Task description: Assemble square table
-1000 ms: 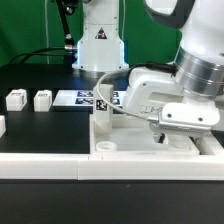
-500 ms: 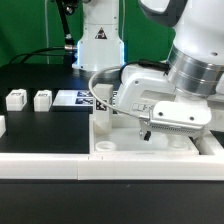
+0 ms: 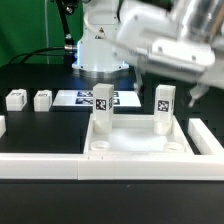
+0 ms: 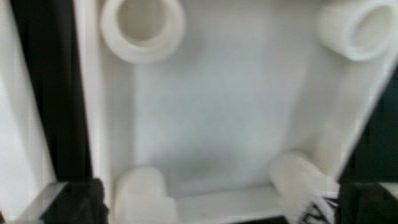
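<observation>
Around the work, in the exterior view: at middle left, two loose legs (image 3: pixel 15 99) (image 3: pixel 42 99) side by side on the black table (image 3: pixel 40 130), well apart from the tray; just right of them, flat at frame centre, the marker board (image 3: pixel 95 98); behind it at upper centre, the robot base (image 3: pixel 98 45); along the lower edge, the long white border rail (image 3: pixel 40 165), touching or just beside the tray's front, hard to tell which. At lower centre, the square table top (image 3: pixel 140 140), white with raised rim; upright in its two far corners, two fitted legs (image 3: pixel 102 110) (image 3: pixel 164 108), tags facing the camera; nothing between them. In the wrist view, the same top (image 4: pixel 231 110) from above, with two open round holes (image 4: pixel 143 25) (image 4: pixel 365 30) at one end and both leg tops (image 4: pixel 143 190) (image 4: pixel 302 180) at the other. At upper right, the arm (image 3: pixel 160 40), blurred, held above the tray and clear of it; gripper (image 3: pixel 196 92) smeared beside the right-hand leg, spread open.
</observation>
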`<action>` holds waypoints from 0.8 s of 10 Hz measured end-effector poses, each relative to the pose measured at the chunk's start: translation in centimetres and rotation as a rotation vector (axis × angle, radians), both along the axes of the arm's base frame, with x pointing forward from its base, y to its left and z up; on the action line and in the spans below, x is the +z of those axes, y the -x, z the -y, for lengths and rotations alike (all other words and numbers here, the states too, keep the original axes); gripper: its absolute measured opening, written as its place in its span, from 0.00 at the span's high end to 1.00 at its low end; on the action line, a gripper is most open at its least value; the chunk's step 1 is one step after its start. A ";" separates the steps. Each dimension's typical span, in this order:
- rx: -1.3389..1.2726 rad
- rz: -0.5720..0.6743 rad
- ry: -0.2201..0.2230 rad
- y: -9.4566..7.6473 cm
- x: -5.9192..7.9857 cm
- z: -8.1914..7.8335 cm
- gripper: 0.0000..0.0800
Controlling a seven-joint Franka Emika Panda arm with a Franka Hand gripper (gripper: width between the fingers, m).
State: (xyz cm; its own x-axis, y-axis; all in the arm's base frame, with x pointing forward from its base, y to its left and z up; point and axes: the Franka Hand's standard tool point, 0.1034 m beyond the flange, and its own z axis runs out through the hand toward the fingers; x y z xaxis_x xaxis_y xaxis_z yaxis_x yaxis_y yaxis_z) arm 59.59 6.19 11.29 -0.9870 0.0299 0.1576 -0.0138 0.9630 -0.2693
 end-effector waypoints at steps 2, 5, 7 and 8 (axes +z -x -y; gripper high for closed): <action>-0.025 0.018 0.018 0.4 2.2 3.7 0.19; -0.074 0.024 0.023 0.6 2.1 4.6 0.19; -0.215 0.063 0.045 0.6 2.0 4.7 0.19; -0.254 0.073 0.052 0.6 2.0 4.8 0.19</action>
State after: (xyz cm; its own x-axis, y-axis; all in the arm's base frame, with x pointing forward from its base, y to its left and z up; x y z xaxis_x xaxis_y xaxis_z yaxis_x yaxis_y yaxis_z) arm 58.98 1.35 13.34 -0.9556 0.2840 0.0781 0.2476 0.9181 -0.3095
